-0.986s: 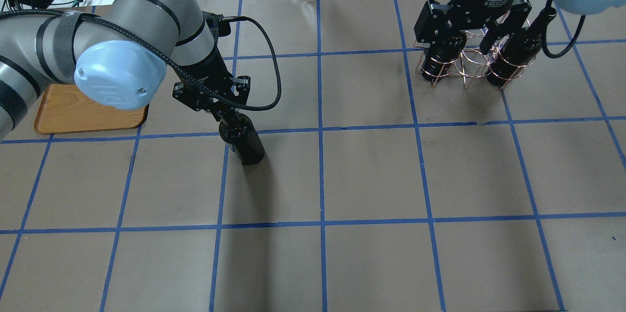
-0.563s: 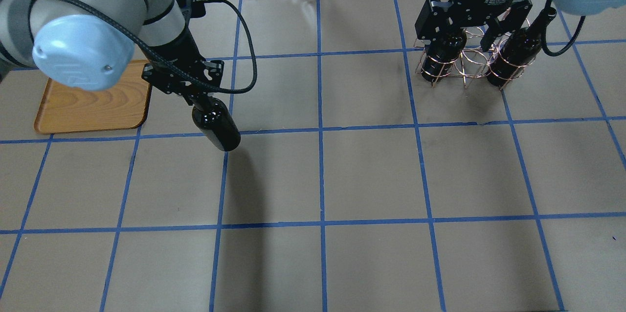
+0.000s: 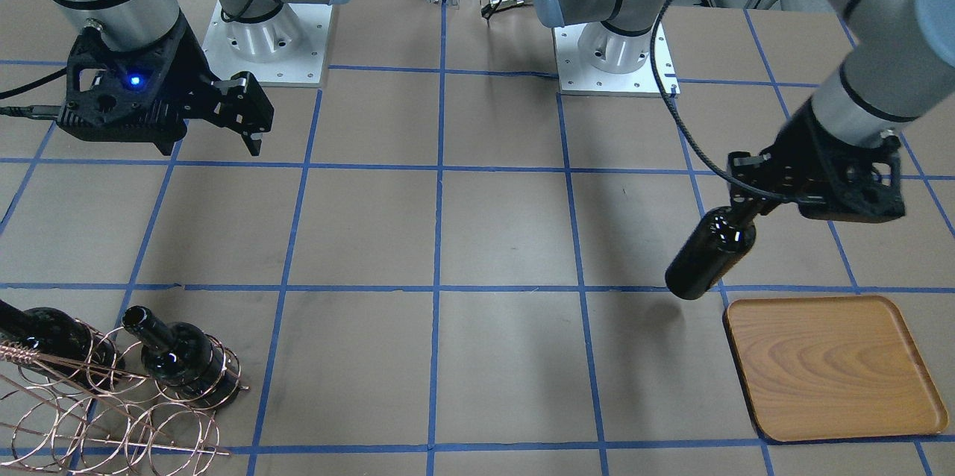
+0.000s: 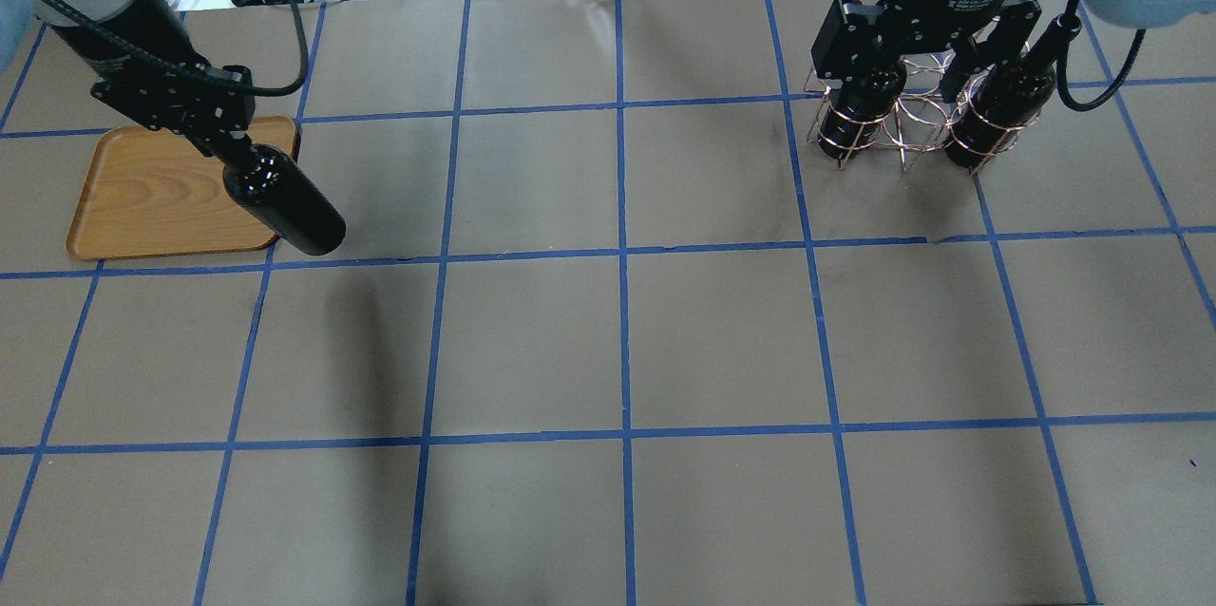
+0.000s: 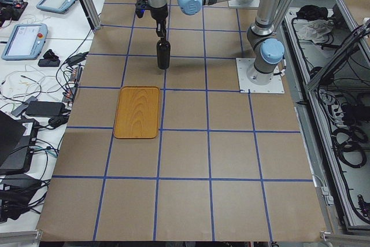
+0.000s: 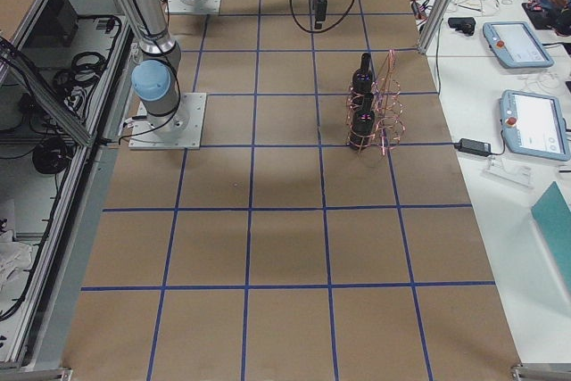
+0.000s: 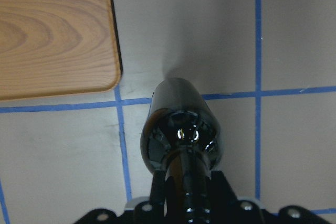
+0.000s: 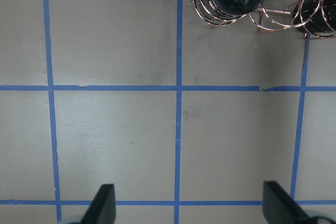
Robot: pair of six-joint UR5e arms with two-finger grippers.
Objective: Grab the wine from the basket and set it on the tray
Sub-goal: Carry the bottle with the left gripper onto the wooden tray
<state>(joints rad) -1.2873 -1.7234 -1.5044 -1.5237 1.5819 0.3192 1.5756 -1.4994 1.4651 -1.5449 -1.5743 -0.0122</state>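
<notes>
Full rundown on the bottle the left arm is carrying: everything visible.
The bottle is glossy black-brown glass with a short neck, no label and bright highlights on its shoulder. The left tool is shut on the neck, and nothing else touches it. It hangs base-down, roughly upright, and looks clear of the table. In the wrist view its base is beside the wooden tray's corner, not over it.

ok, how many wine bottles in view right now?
3. One bottle hangs by its neck from the left pincer, in the air just beside the tray. Two sit in the basket: an inner bottle nearer mid-table, an outer bottle nearer the edge. None seems hidden.
</notes>
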